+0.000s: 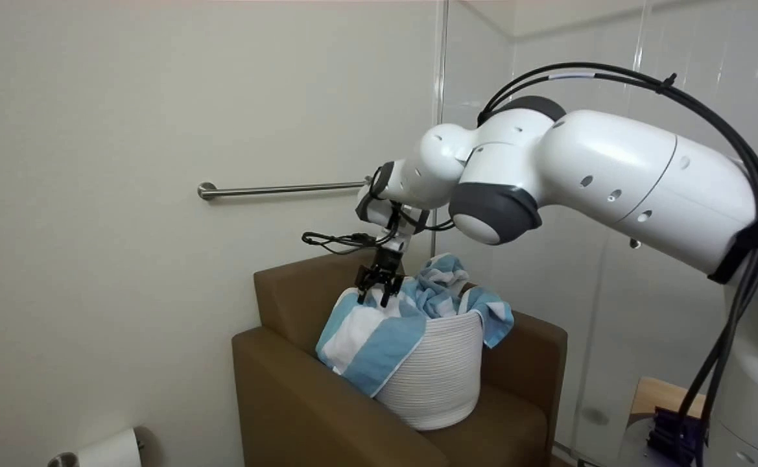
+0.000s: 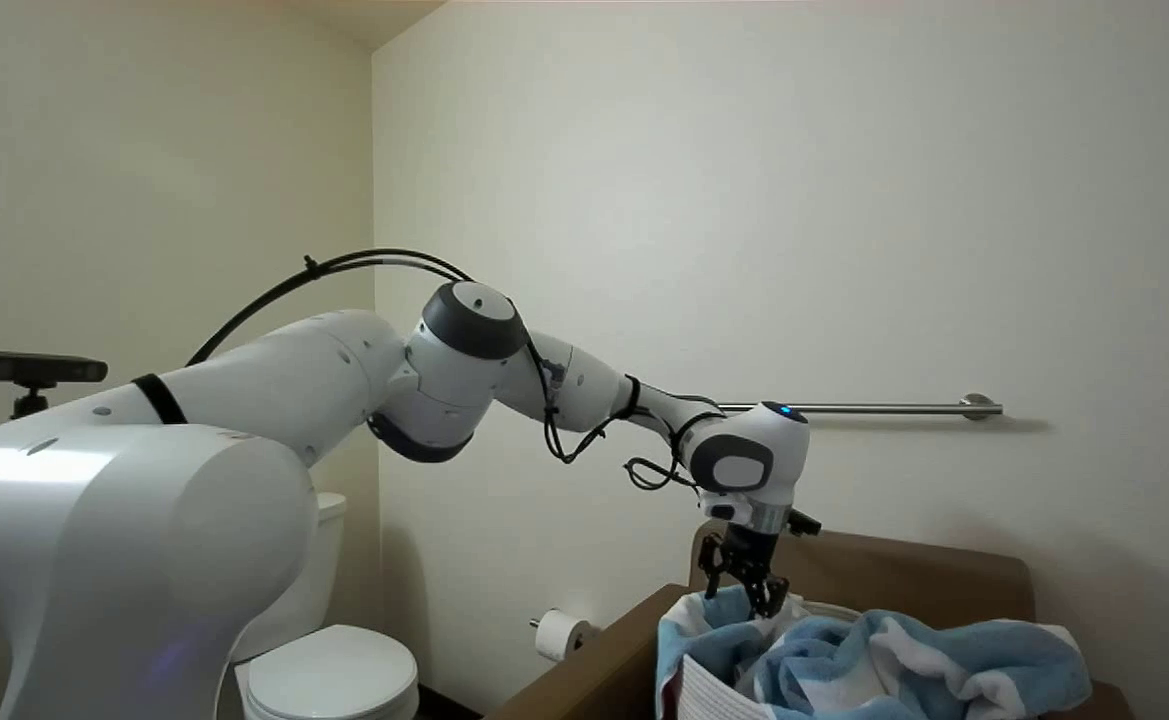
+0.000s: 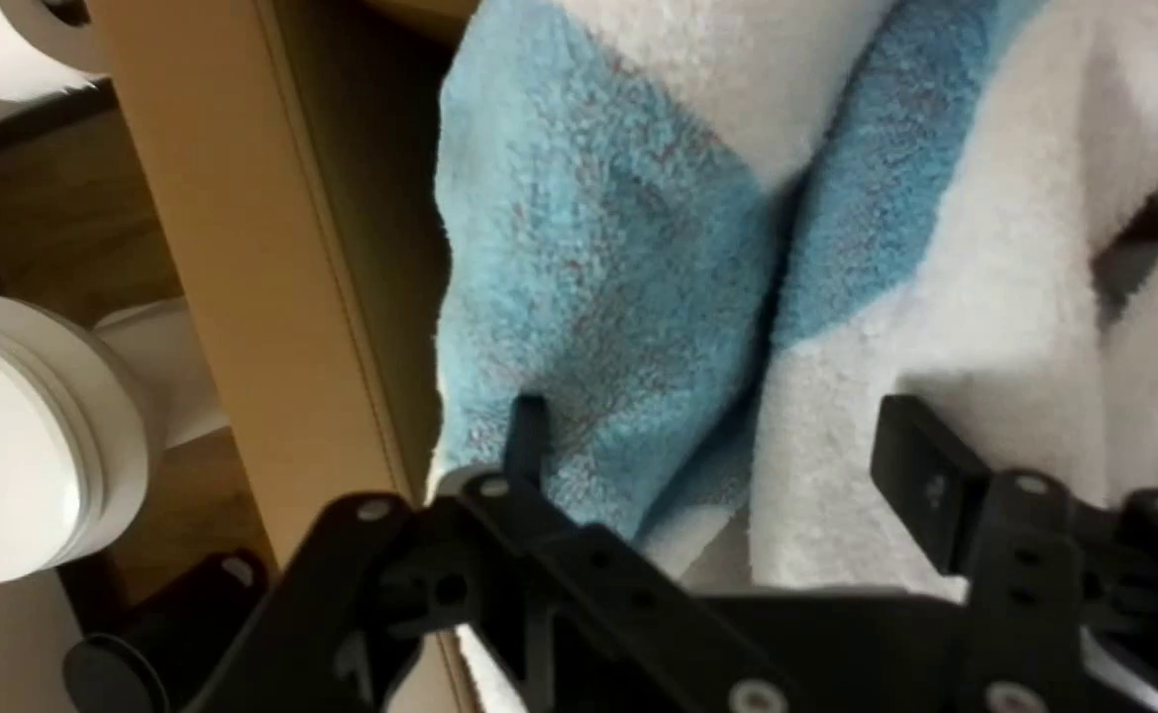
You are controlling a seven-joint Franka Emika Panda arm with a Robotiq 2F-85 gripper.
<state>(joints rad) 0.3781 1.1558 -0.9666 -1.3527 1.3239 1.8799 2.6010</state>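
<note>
White arm (image 1: pixel 573 155) arches, pincer (image 1: pixel 373 300) down over towel (image 1: pixel 379 340).

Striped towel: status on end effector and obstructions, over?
End effector open over the striped towel, contact unclear. Towel draped over one side of white basket. Brown armrest alongside; no obstruction visible between end effector and towel.

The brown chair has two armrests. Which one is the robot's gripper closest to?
The armrest on the same side as the toilet paper roll; the other armrest is across the white basket from the gripper.
</note>
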